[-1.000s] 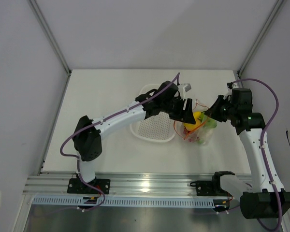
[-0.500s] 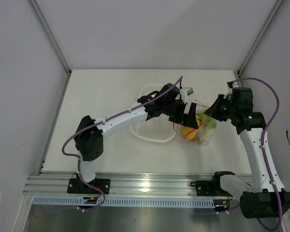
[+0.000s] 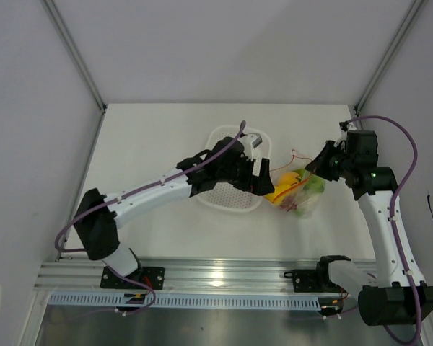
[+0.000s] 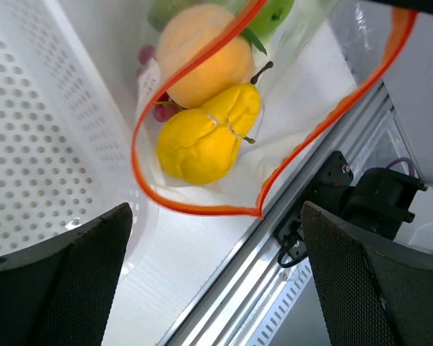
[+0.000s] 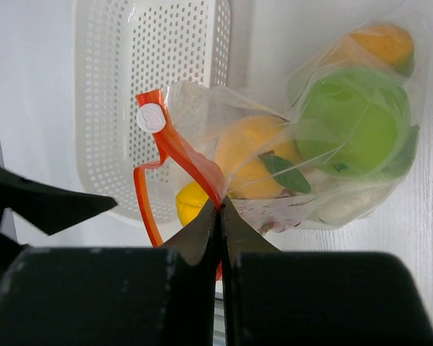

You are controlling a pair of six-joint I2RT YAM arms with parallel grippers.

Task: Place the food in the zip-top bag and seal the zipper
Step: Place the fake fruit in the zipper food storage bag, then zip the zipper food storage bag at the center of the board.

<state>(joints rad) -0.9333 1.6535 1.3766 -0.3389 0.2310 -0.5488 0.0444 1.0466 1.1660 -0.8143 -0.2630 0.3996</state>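
One change: left gripper withdrawn, spread empty.
Right gripper: pinching zipper.
Food: bagged; sealing remains.

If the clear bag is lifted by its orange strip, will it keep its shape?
Probably not: the zip-top bag is thin, creased film, and its zipper curls where the jaws of the right gripper pinch it. It would likely sag under its contents; the round green apple may roll inside.
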